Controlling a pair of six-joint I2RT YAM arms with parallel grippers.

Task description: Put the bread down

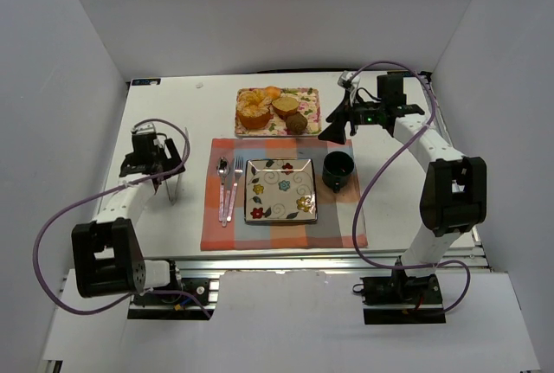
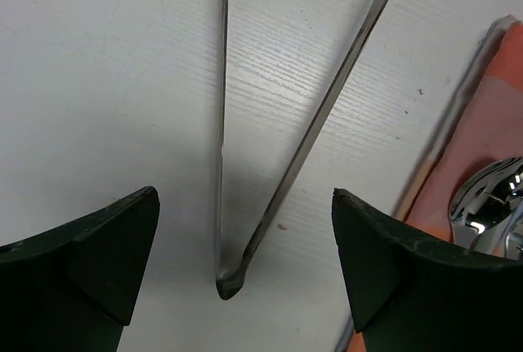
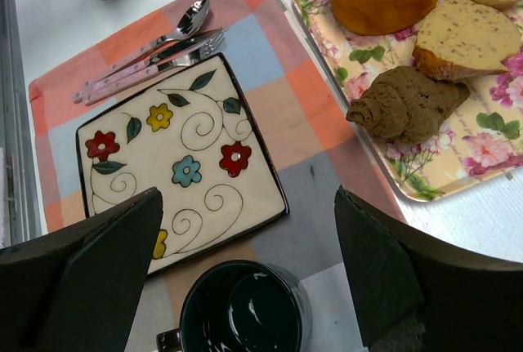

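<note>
Since bread [image 3: 406,104] sits on tray [image 3: 482,154] corner, just left of R gripper [image 3: 248,209], R arm's nearer. Jaws wide open, empty. Bread's long axis runs along jaw gap, so prob needs wrist turn.

Bottom edge crops the mug [image 3: 245,307], probably its handle too.

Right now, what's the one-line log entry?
bread on tray; plate bare; left end effector open over tongs; right end effector open, empty

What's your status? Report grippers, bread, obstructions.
Left gripper open, over tongs. Right gripper open above mat, empty. Bread on floral tray, untouched. Mug near right gripper; nothing covers the bread.
</note>
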